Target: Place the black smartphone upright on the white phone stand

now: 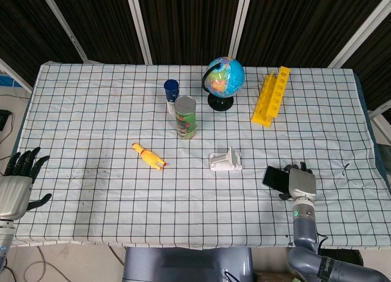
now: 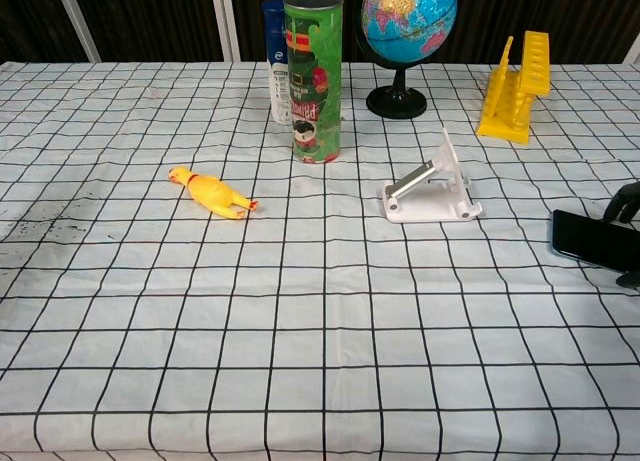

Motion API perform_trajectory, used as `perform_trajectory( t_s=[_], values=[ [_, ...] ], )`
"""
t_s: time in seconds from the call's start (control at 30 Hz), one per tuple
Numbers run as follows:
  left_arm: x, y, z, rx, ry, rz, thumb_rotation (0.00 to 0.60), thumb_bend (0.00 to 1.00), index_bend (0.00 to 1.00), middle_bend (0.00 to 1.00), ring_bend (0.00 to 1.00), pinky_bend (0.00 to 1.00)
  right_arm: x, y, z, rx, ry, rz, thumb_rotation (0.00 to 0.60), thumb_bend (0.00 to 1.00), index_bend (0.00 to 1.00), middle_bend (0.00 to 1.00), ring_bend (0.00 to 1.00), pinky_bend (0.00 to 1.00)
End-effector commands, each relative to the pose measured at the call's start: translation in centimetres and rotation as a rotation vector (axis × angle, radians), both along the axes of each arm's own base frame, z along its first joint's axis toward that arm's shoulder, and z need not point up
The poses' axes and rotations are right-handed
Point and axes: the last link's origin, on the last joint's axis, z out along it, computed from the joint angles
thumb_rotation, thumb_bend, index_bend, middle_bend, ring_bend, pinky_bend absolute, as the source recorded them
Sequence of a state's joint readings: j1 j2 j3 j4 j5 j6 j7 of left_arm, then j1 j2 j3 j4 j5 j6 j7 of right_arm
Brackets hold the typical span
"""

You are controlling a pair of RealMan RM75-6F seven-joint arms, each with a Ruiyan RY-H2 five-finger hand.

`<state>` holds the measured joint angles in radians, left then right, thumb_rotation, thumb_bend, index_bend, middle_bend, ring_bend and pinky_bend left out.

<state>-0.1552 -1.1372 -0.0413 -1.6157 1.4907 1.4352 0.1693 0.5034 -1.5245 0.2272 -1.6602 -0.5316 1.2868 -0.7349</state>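
My right hand [image 1: 300,184] was closing around the phone [image 1: 276,178]; next I needed to lift it toward the stand [image 1: 225,161] off to my left.

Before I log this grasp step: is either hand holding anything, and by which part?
The right hand is at the right end of the phone, fingers around its edges; a firm grip cannot be told. The left hand holds nothing.
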Motion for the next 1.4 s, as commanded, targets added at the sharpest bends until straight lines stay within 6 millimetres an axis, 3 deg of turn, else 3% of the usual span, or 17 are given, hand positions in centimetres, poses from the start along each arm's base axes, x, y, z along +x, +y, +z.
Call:
perform_trajectory(
  t_s=[0.03,0.57,0.77,1.03,1.4],
  values=[
    [-0.01,0.0,0.0,0.0,0.0,0.0,0.6,0.1,0.14,0.0,0.0,0.0,0.09,-0.14,0.07,-0.005,-0.004,0.0,0.6,0.29,0.32,0.26,0.06,0.18],
    [0.0,0.02,0.01,0.0,-0.001,0.0,0.6,0.1,0.14,0.0,0.0,0.0,-0.16,-0.41,-0.42,0.015,0.011,-0.018,0.6,0.3,0.33,0.27,0.06,0.18],
    [-0.01,0.01,0.01,-0.001,0.0,0.0,0.6,0.1,0.14,0.0,0.0,0.0,-0.45,-0.49,-0.52,0.012,0.017,-0.023,0.6,0.3,0.42,0.38,0.12,0.18],
    [0.0,0.02,0.0,0.0,0.001,0.001,0.6,0.1,0.14,0.0,0.0,0.0,-0.53,-0.69,-0.23,-0.013,0.015,-0.002,0.6,0.34,0.67,0.59,0.24,0.18],
    [0.01,0.01,0.0,0.001,0.002,0.001,0.6,0.1,0.14,0.0,0.0,0.0,-0.38,-0.54,0.22,-0.046,0.015,0.036,0.6,0.38,0.73,0.67,0.41,0.18]
  ],
)
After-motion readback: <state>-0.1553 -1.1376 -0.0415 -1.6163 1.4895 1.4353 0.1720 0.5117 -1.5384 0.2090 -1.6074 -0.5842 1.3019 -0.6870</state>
